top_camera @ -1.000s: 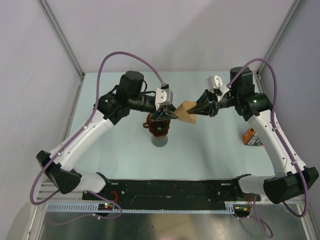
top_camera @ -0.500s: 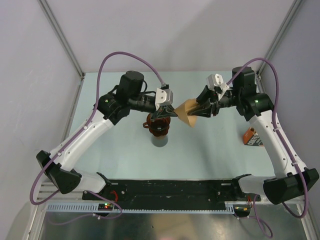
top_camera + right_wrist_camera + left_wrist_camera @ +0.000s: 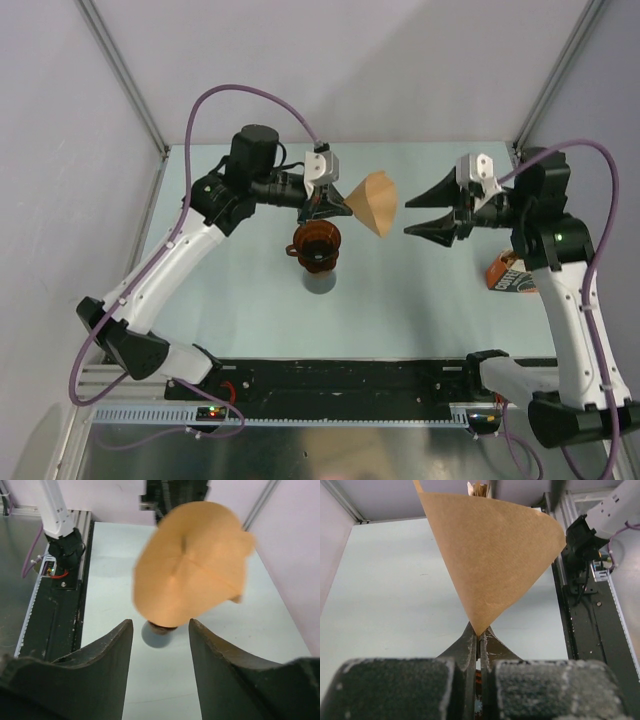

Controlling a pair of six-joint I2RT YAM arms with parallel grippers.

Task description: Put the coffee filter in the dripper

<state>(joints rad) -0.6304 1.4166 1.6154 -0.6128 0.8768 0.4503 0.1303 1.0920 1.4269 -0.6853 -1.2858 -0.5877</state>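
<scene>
Coffee filter (image 3: 490, 555) looks featherlight, floppy paper; my left claw (image 3: 479, 647) pinches its tip closed, right claw (image 3: 410, 218) hangs open, empty, clear of it.

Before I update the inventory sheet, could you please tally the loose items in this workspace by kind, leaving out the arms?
Tan paper cone coffee filter: 1
Dark reddish-brown translucent plastic dripper: 1
Grey cylindrical beaker under the dripper: 1
Orange-brown printed box: 1
Total: 4
</scene>
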